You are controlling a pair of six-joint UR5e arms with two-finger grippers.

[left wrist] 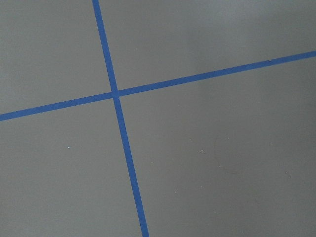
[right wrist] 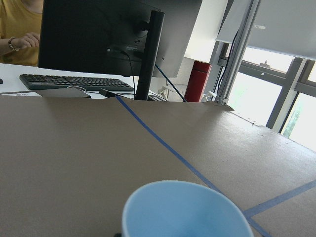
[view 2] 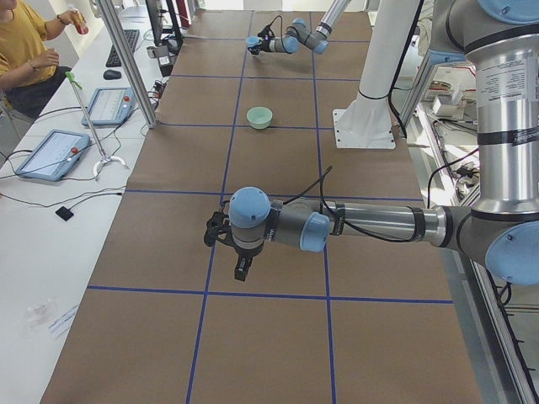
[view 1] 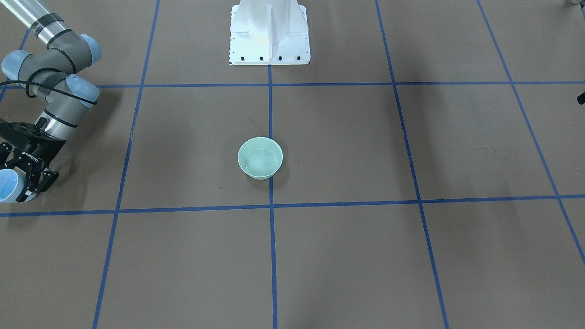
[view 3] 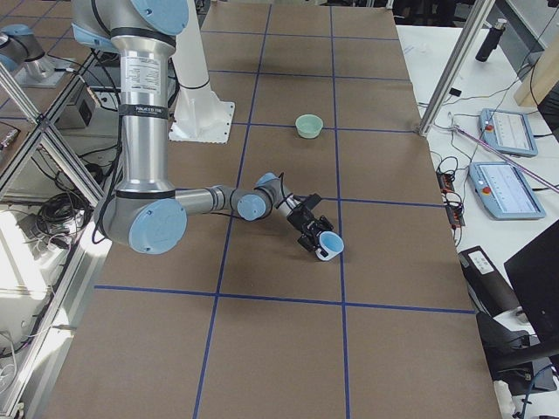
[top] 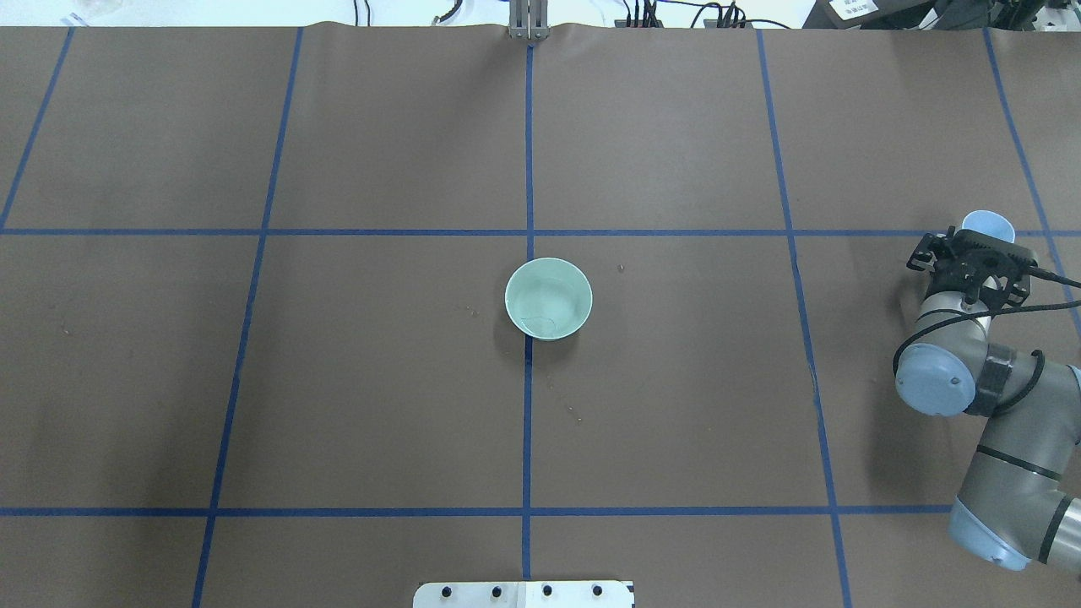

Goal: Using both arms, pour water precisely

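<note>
table [top: 676, 405]: brown top, cut into squares by blue tape lines [left wrist: 118, 123].
left arm [view 2: 370, 225]: stretched low over the table toward its left end, about midway between the robot's edge and the operators' edge. Its wrist view shows only bare table and a crossing of two tape lines.
right arm [top: 1013, 439]: folded low over the table toward its right end, with its wrist turned toward the operators' edge.
bowl [view 1: 260, 172]: mint green, upright in the middle of the table on the centre tape line, well apart from both arms. A faint curved outline on its bottom suggests a shallow layer of clear liquid.
blue cup [view 1: 8, 185]: light blue, toward the right end, held above the table with its mouth up. Whether anything is in it cannot be told.
right fingers [view 1: 43, 178]: black, closed around the blue cup's wall and carrying it.
left fingers [view 2: 241, 268]: black, pointing down at the table, nothing seen in them. They stand wide apart.
</note>
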